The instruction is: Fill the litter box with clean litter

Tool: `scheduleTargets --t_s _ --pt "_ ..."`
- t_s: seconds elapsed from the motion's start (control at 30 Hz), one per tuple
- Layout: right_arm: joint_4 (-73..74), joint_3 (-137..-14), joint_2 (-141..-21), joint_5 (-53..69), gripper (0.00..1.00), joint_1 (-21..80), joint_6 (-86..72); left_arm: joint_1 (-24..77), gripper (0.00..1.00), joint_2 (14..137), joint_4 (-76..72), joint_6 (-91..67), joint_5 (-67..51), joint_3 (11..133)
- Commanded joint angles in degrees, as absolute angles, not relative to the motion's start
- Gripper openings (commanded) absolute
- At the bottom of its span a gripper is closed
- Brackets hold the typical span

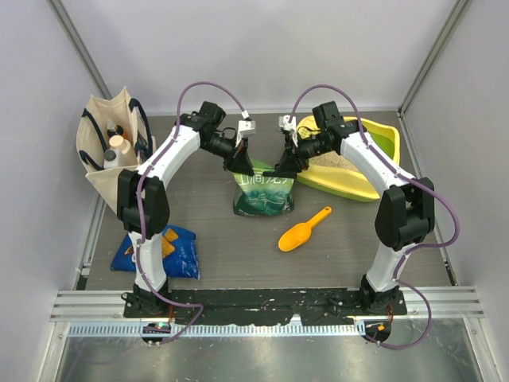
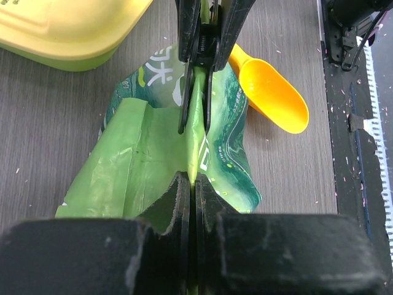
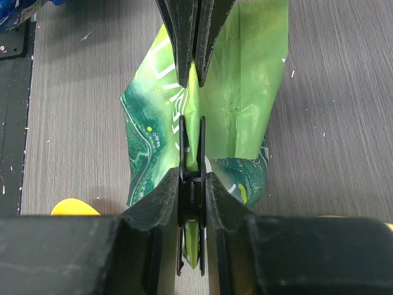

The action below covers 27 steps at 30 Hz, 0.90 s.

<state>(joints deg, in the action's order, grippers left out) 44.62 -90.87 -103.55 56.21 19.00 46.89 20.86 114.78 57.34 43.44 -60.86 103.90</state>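
At the bottom of the left wrist view, the left gripper [image 2: 193,184] is seen clamped tight on the top fold of the green pouch [image 2: 159,160]. The litter box [image 1: 362,191] is found at the upper right of the top view, just right of the pouch, with some clean litter [image 1: 334,161] lying in its basin. The pouch is judged to be soft, slippery film, bottom-heavy with loose granules, so it is best held at its folded top edge. The right gripper [image 3: 193,175] is closed on a black spring clip [image 3: 183,144] that pinches that fold.
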Motion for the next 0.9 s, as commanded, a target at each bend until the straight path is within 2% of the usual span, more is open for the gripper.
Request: scheduleTargets --t_s 0.0,0.27,0.33,0.47,0.53,0.67,0.83,0.87 --pt "41.93 -89.30 -104.76 56.60 0.02 20.83 45.44 20.92 0.04 113.55 58.97 42.63 -59.68 103.36" --pt "41.92 -89.56 -105.47 56.95 0.02 21.88 45.53 20.83 0.05 113.73 58.36 41.66 -59.77 103.80" --pt "42.01 -89.56 -105.73 56.34 0.02 22.06 45.79 20.83 0.08 113.56 58.36 41.75 -59.68 103.62" --pt "42.54 -89.82 -106.08 55.11 0.02 22.15 45.44 20.92 0.24 112.77 57.66 40.96 -58.98 103.18" --pt "42.71 -90.09 -106.35 54.76 0.02 22.15 45.09 20.57 0.28 111.80 56.35 39.82 -58.80 102.75" --pt "44.82 -91.58 -107.40 54.32 0.21 22.15 45.09 19.69 0.37 110.48 52.04 35.52 -58.27 102.13" --pt "44.21 -94.13 -106.88 52.21 0.36 22.06 41.67 18.02 0.42 109.17 48.43 31.20 -57.39 103.18" --pt "42.99 -94.22 -106.53 51.77 0.43 22.06 40.70 17.76 0.44 108.90 48.08 30.42 -57.22 103.44"
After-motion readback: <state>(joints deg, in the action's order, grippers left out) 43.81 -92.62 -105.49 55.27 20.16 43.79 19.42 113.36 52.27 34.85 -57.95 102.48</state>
